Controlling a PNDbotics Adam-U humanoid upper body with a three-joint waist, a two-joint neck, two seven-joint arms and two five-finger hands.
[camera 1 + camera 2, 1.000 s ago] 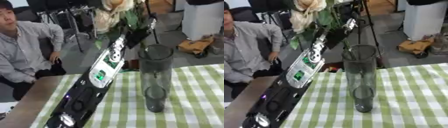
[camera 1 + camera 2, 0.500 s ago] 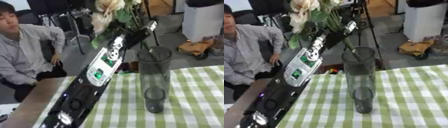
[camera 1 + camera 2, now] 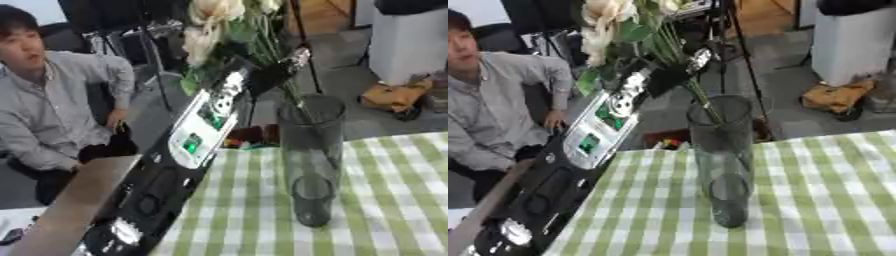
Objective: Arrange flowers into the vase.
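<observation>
Checked counter (image 3: 815, 200): one upright glass vase (image 3: 723, 160); left hand (image 3: 667, 80), fingers curled round flowers (image 3: 614, 25), stems slanting down toward its mouth.

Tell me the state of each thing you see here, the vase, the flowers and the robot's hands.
Vase: upright on the checked tablecloth, stem ends just inside its mouth.
Flowers: held up, blooms above the vase, stems slanting down.
Left hand: curled round the stems.
Right hand: not in view.

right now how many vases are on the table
1. The tall clear glass vase stands upright on the green checked tablecloth, near the middle of the view, right of the robot's left arm. The flower stems reach down to its mouth.
</observation>
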